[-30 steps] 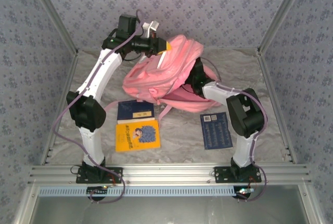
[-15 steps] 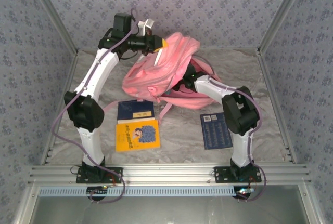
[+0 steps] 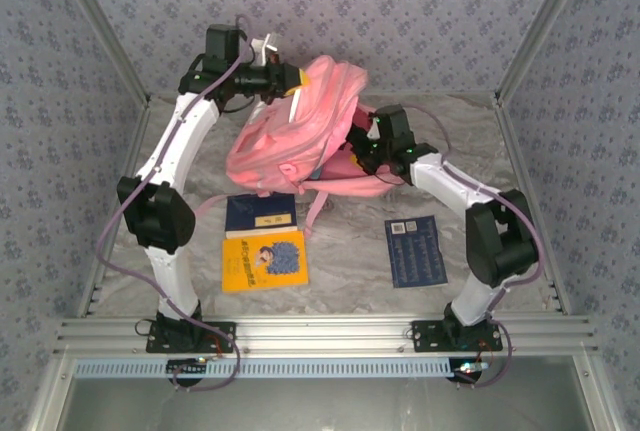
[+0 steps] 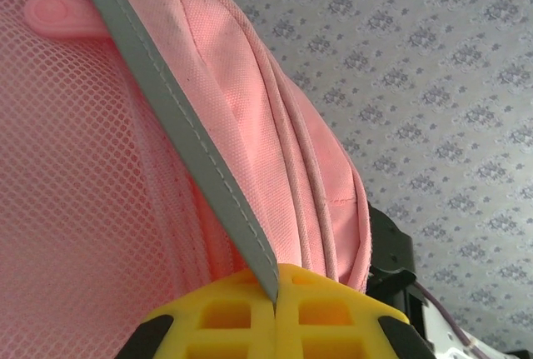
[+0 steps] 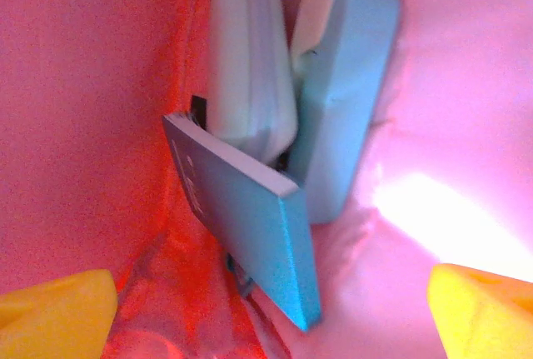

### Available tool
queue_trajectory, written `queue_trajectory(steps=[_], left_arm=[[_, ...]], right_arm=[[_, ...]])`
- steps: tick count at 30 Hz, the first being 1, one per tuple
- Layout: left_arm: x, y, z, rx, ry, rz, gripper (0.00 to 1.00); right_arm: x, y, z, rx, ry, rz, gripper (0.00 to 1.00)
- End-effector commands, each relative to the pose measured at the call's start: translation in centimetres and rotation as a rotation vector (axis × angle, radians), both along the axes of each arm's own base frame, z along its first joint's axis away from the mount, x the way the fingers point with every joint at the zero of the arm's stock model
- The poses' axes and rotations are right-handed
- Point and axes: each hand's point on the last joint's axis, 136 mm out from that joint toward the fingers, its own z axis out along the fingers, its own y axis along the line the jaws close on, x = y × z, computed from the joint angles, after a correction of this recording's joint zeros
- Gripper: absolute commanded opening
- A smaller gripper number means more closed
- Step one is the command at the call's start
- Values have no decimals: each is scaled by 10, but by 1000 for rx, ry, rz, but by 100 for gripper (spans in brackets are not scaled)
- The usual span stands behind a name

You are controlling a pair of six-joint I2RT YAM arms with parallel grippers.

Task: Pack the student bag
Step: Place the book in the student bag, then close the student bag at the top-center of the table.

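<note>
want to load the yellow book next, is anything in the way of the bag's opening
Yes: the right end effector, open, sits inside the student bag, facing a blue book there. The left end effector clamps the bag's grey stripe.

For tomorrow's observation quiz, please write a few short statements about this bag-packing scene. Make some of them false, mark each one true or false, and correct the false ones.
1. The left arm's jaws are shut on the grey stripe of the student bag. True.
2. The yellow book lies inside the bag. False: it lies on the table, on the near side of the navy book.
3. The right arm's jaws grip a blue book. False: they stand open inside the bag, with the blue book between them, untouched.
4. A dark blue booklet lies on the table to the right of the yellow book. True.
</note>
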Motion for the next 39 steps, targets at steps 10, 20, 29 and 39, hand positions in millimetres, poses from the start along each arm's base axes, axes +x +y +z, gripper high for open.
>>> queue_trajectory(steps=[10,20,29,39], left_arm=[[61,55,42,280,-366,304,0],[92,30,-43,400,-268,251,2],[54,25,-93,492,-58,193,40],[-41,161,-166,388,194,617,49]], right_arm=[[-63,-99,30,-271,-92,-120,91],[-102,-95,-17,-348,-24,-34,90],[-120,-48,-30,-346,-25,120,90],[-124,65,-59,-130,85,363,85]])
